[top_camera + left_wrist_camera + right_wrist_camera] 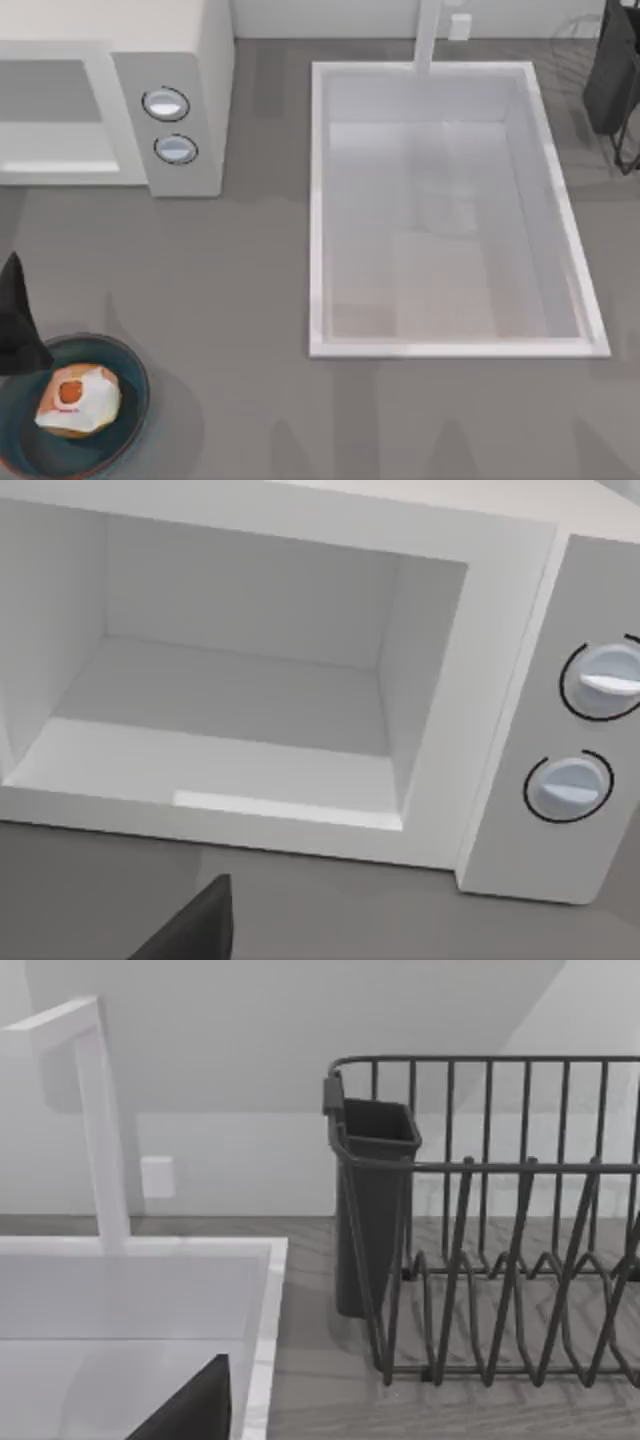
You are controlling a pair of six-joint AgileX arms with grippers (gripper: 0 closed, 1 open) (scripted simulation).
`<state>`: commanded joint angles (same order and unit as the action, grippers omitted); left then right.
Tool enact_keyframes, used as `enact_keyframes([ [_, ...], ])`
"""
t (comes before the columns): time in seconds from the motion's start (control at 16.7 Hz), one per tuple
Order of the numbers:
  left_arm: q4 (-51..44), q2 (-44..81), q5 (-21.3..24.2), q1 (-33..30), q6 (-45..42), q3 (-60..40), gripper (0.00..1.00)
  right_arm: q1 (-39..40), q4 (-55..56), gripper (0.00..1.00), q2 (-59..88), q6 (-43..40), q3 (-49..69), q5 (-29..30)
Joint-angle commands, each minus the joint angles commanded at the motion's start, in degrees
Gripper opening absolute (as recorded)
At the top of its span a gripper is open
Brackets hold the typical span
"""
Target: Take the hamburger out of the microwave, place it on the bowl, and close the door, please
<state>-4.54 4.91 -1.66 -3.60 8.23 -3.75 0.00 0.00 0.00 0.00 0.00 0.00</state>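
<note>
One tan-orange hamburger sits in the round dark teal bowl at the table's near left corner.

From above, the left gripper is a dark shape cut off at the bowl's edge; whether it is open, I cannot tell. The big white microwave stands behind, the white rectangular sink to its right. The left wrist view shows the microwave's grey cavity bare. The right wrist view shows a dark wire dish rack beside the sink.

I can read no text, brand, number or sign anywhere. The microwave at ten o'clock carries two knobs, each ringed by a black arc marked on the panel. The hamburger and bowl at seven o'clock bear no label.
</note>
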Motion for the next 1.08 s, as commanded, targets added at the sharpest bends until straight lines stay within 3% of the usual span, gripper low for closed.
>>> enact_keyframes([
  [0.24, 4.3, -4.7, 1.6, 3.4, -7.7, 3.5, 1.00, 0.0, 0.0, 1.00, 0.0, 0.0, 0.0, 0.0],
  [0.6, 4.5, -4.9, 1.7, 3.6, -8.2, 3.8, 1.00, 0.0, 0.0, 1.00, 0.0, 0.0, 0.0, 0.0],
  [1.08, 4.5, -4.9, 1.7, 3.6, -8.2, 3.8, 0.40, 0.0, 0.0, 1.00, 0.0, 0.0, 0.0, 0.0],
])
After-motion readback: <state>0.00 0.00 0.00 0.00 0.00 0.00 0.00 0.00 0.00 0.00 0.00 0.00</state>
